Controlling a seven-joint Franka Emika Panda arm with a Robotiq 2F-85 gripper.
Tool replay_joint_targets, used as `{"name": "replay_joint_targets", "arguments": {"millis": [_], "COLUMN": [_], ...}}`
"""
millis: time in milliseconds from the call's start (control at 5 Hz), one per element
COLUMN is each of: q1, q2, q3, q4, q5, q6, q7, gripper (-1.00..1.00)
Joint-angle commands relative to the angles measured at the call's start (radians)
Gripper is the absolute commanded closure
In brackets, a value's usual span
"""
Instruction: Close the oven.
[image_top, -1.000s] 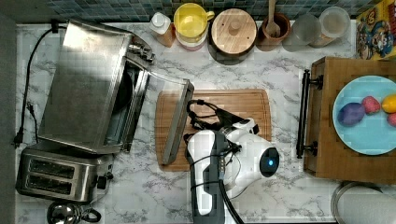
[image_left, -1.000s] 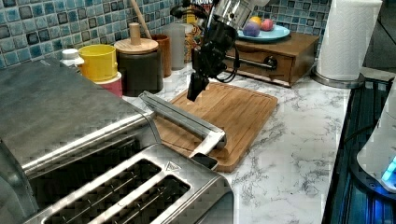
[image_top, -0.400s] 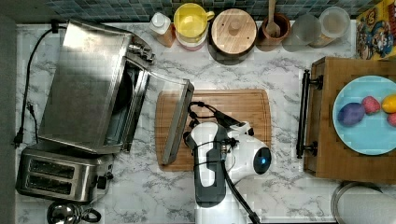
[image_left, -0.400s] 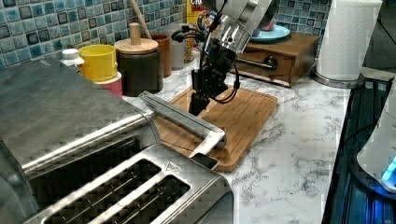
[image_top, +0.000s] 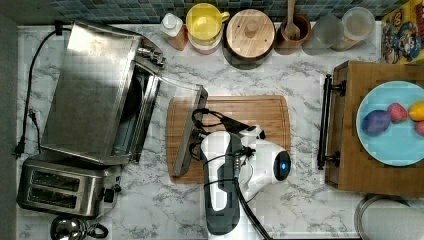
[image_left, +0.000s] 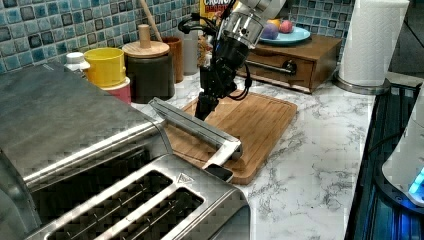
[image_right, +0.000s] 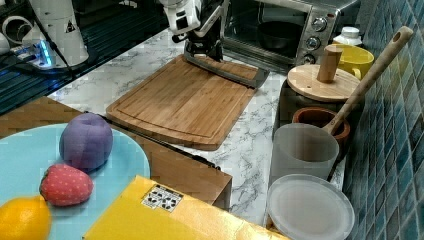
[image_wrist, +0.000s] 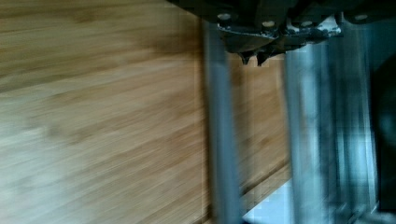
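Observation:
The steel oven (image_top: 90, 90) stands at the top view's left with its glass door (image_top: 187, 127) folded down over the edge of a wooden cutting board (image_top: 250, 115). In the left view the door (image_left: 195, 127) lies nearly flat, bar handle outward. My gripper (image_top: 197, 140) is low over the board, right beside the door's handle edge. From the side the gripper (image_left: 202, 110) points down next to the handle. In the wrist view the handle bar (image_wrist: 219, 140) runs just beside my gripper (image_wrist: 252, 58), whose fingertips stand close together, holding nothing.
A two-slot toaster (image_top: 65, 185) sits in front of the oven. Jars, a yellow cup (image_top: 204, 20) and a lidded canister (image_top: 250, 30) line the tiled wall. A wooden box (image_top: 345, 150) with a blue plate of fruit stands at the top view's right. A paper towel roll (image_left: 375, 40) stands in front of it.
My gripper has come down and moved toward the oven, from above the board to beside the door handle. The door has not visibly moved.

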Motion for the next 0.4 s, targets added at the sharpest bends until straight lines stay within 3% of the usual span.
{"name": "replay_joint_targets", "arguments": {"millis": [200, 400], "q1": [0.056, 0.060], "q2": [0.057, 0.050], "q3": [0.056, 0.054], "q4": [0.178, 0.177], "q5": [-0.201, -0.207], "q6": [-0.005, -0.027], "q7": [0.187, 0.226], "gripper": [1.00, 1.00]}}
